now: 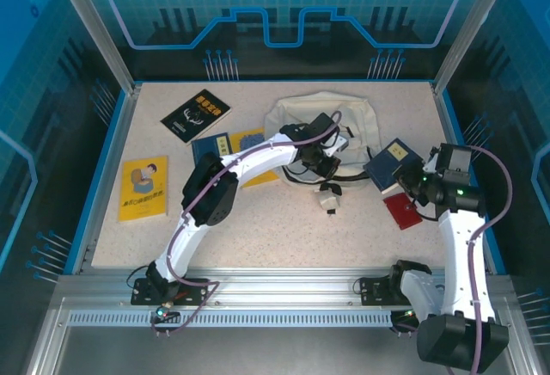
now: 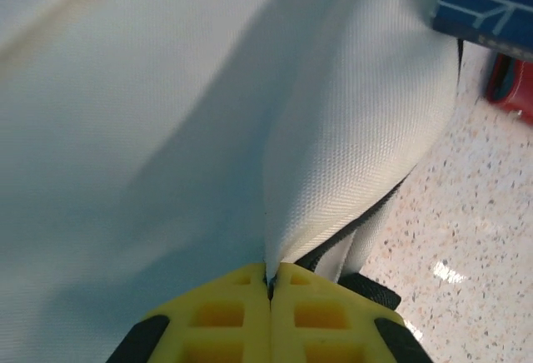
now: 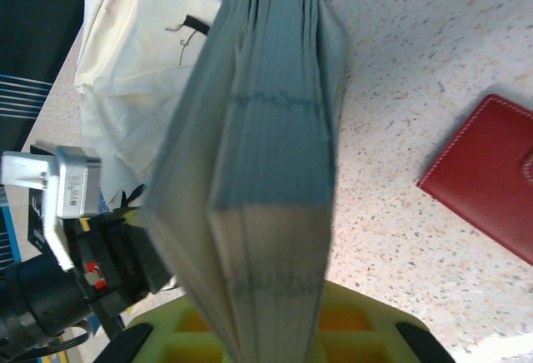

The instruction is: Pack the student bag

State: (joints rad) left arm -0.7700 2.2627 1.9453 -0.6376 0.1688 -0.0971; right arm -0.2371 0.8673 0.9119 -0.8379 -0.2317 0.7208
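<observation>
Overhead, my left arm (image 1: 258,160) covers part of the student bag (image 1: 344,110) at the far side of the table (image 1: 258,229) and crosses two flat books (image 1: 212,147); I can't make out the bag's opening. My left gripper (image 2: 271,284) is pinched fully closed on a fold of bag cloth, and my right gripper (image 3: 266,334) clamps a blue book (image 1: 391,162) just beside the bag. I count five books, one bag, one red wallet (image 1: 401,212).

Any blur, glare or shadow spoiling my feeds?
Left wrist: student bag weave sharp at the pinch, soft shadow in its fold, small glare on the table. Right wrist: the book blurs along its page edges; red wallet crisp. Top external: evenly lit.
</observation>
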